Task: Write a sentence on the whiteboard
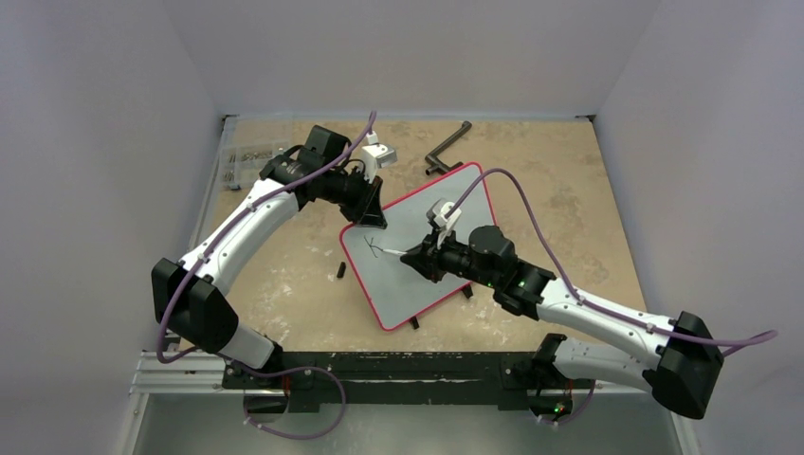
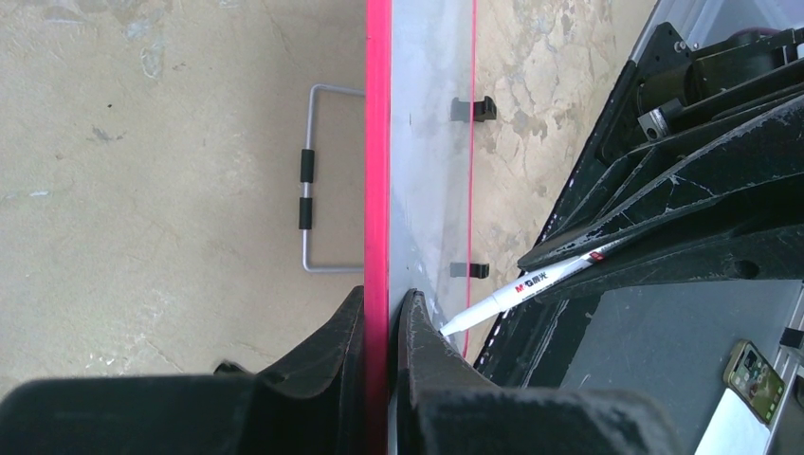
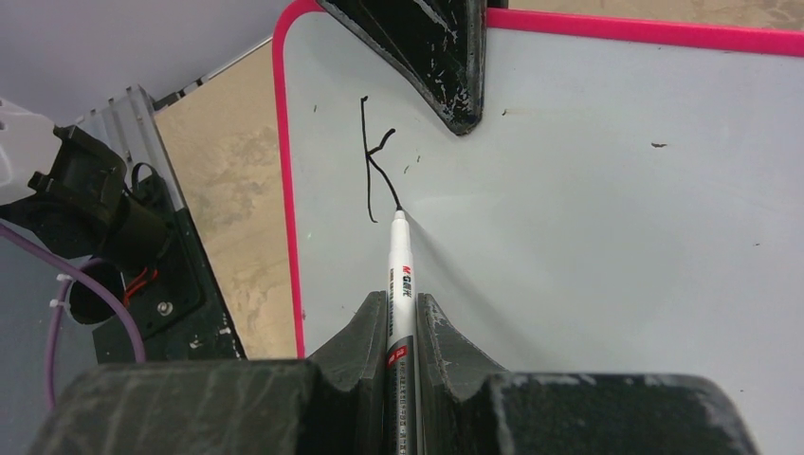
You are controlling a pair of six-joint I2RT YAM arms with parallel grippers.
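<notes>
Whiteboard lies turned at an angle in the middle of the table, between your two arms. Of the sentence, only a black "k" stands near one corner. The marker has its tip touching the foot of that letter. Your right gripper is clamped tight on the marker; your left gripper is closed on the board's red rim.

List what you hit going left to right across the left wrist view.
wire loop with black grips → whiteboard, thick red rim first, then its pale face → black feet on the far edge → marker
</notes>
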